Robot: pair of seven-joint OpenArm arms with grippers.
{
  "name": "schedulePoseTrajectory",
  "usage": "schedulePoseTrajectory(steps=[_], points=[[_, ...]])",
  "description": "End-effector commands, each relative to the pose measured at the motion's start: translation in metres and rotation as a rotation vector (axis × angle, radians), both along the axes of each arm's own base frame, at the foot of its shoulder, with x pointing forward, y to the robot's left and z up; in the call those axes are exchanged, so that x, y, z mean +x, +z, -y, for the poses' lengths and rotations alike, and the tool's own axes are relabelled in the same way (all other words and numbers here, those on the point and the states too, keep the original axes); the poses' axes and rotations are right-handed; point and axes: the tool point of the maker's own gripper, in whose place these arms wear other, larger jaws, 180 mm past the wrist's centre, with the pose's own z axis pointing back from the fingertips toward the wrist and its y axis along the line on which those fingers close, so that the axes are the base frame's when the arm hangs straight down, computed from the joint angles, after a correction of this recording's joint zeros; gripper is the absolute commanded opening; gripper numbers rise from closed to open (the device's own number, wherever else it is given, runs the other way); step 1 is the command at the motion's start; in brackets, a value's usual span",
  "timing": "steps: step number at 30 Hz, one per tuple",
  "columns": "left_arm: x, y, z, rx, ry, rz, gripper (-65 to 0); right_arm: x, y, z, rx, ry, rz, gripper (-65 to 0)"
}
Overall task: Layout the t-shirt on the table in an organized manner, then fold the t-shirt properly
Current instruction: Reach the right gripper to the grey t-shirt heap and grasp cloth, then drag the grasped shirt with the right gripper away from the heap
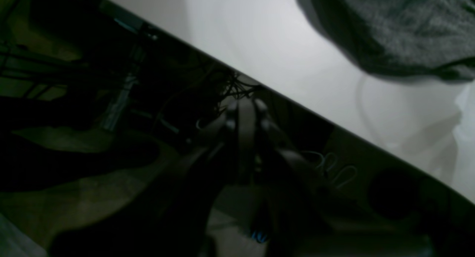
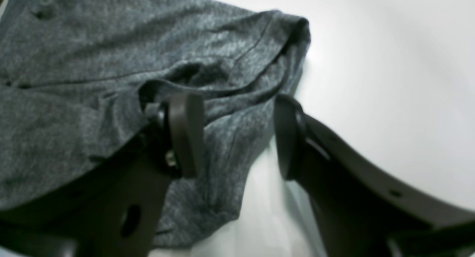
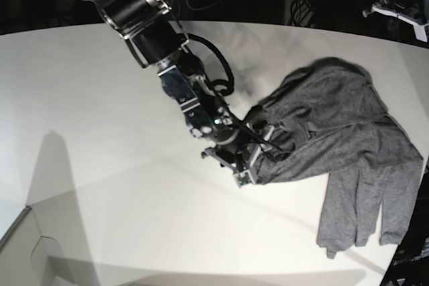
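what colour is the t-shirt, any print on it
Dark heather grey, mottled knit, with no print visible on the t-shirt. The right wrist view shows it best.

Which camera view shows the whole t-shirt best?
The base view: the whole crumpled t-shirt lies on the table. The right wrist view shows one bunched part closely; the left wrist view shows only a corner.
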Motion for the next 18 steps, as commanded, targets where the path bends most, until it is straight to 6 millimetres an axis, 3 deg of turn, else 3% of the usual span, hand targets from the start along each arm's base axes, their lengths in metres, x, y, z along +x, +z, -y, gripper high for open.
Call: schedulePoseTrajectory(steps=[1,5,10,13,16,18], points=[[-0.002,0.009,-0.008,0.031,0.006,0.014,-65.0,0.013,0.022,-0.007,0.034,-0.001,0.061,-34.0],[-0.011,0.011,-0.016,0.039,0.054,0.015,-65.0,0.011,0.019,-0.007,0.032,-0.001,0.052,-34.1],[-0.012,0.011,-0.018,0.043,0.058,0.015,-65.0,0.000,-0.021,0.003,-0.023,-0.009,-0.043,-34.1],[-0.013,0.011,-0.018,0.043,0.060,0.014,-65.0,0.000,-0.025,0.004,-0.018,-0.015,-0.032,-36.0],[-0.014,0.010,-0.018,0.042,0.060,0.012,-65.0,0.000,-0.025,0.004,-0.011,-0.021,-0.025,-47.7],[-0.014,0.010,-0.018,0.041,0.061,0.012,-65.0,0.001,-0.022,0.004,-0.007,-0.023,-0.019,-61.0]])
